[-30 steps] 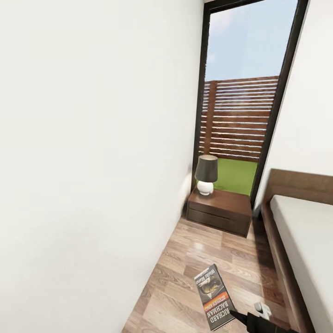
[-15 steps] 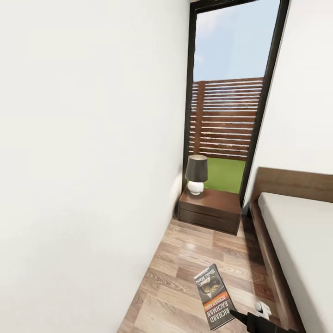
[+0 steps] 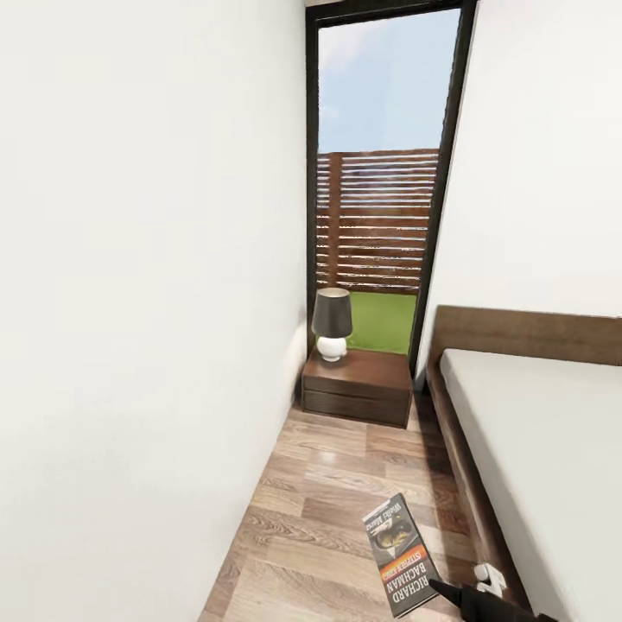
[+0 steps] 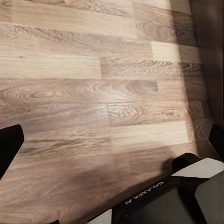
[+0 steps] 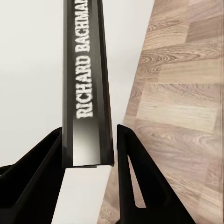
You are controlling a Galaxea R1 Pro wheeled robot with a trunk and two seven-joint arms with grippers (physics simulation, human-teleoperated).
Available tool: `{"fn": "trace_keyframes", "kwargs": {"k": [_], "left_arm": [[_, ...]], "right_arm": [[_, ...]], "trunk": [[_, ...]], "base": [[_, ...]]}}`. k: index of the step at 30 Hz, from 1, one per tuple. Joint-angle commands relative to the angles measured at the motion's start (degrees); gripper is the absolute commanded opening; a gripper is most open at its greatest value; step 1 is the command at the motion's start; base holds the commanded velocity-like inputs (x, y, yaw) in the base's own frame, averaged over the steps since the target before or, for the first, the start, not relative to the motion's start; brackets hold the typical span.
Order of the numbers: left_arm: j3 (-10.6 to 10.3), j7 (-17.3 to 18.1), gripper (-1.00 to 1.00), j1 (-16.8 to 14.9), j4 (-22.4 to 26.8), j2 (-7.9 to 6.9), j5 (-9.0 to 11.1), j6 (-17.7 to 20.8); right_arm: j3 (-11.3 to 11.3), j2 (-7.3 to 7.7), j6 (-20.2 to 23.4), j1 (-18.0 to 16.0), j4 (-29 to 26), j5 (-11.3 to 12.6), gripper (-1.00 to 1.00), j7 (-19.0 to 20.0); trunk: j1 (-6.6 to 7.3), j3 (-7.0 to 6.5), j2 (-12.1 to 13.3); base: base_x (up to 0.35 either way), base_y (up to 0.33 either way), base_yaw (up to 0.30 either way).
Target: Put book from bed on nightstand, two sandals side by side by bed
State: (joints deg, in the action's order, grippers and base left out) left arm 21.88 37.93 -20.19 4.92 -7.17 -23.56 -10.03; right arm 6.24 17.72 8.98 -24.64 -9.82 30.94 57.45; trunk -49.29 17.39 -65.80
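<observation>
Since a second ago our head camera has swung: the window (image 3: 380, 164), nightstand (image 3: 357, 386) and bed (image 3: 536, 449) all sit further left in the head view, while the book (image 3: 399, 555) keeps its place low in that picture, so the shift is ours, not theirs.

We see the book held above the floor (image 3: 320, 510), cover up, its near end meeting our right gripper (image 3: 449, 593) at the picture's bottom edge. In the right wrist view, that gripper (image 5: 88, 158) has its two black fingers (image 5: 128, 177) pressed on either side of the book's spine (image 5: 86, 84), lettered "RICHARD BACHMAN".

The nightstand stands in the corner between the white wall (image 3: 147, 302) and the bed's headboard (image 3: 527, 333), with a dark-shaded lamp (image 3: 332, 322) at its back left corner.

Our left gripper (image 4: 112, 144) hangs over bare planks (image 4: 84, 88) with its fingertips (image 4: 9, 144) spread wide apart, holding nothing.
</observation>
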Motion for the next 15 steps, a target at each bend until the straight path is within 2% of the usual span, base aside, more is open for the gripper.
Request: {"fn": "trace_keyframes", "kwargs": {"k": [1,15], "left_arm": [[0.42,0.13,1.00,-0.02,0.00,-0.02,-0.61,-0.34],[0.44,0.13,1.00,-0.02,0.01,-0.01,-0.61,-0.34]], "right_arm": [[0.23,0.03,0.51,-0.06,-0.03,0.70,-1.00,0.08],[0.23,0.03,0.51,-0.06,-0.03,0.70,-1.00,0.08]], "trunk": [[0.00,0.07,-0.05],[0.00,0.07,-0.05]], "base": [[0.000,0.000,-0.282],[0.000,0.000,-0.283]]}}
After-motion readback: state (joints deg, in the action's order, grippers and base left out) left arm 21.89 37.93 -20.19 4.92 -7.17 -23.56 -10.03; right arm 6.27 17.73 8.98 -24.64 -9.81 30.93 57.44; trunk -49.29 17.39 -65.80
